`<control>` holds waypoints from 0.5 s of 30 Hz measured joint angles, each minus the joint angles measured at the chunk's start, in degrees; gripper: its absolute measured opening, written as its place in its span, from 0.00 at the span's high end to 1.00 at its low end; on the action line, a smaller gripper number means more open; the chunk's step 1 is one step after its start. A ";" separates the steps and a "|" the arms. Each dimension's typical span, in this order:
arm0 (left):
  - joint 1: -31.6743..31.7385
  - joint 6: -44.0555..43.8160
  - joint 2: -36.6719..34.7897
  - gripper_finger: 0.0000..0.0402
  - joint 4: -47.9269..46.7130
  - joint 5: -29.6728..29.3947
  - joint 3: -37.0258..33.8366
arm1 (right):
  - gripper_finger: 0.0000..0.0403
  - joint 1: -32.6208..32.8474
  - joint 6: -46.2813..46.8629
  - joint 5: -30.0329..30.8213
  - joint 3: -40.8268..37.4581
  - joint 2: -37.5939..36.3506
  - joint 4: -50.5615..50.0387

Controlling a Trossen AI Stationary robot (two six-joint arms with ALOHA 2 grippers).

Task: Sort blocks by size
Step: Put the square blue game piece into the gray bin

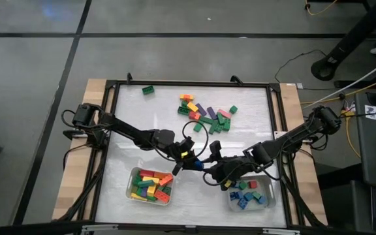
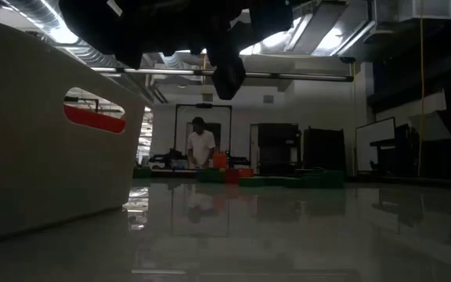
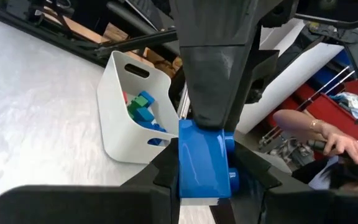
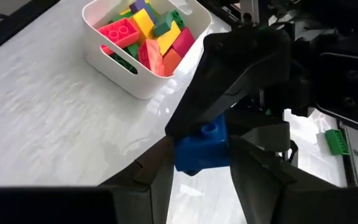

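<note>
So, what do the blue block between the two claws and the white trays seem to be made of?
The blue block looks like glossy hard plastic: light streaks on its smooth face, moulded round studs. The tray with long blocks looks like matte white plastic, with rounded rim and cut handle slot, as does the other tray.

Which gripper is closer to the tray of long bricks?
Left. The left gripper sits just beyond that tray's right corner; the right gripper is farther right, nearer the other tray.
</note>
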 joint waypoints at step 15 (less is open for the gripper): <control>0.07 3.29 0.00 0.80 0.15 -0.24 0.15 | 0.62 0.05 11.72 -0.31 1.27 -0.02 -3.17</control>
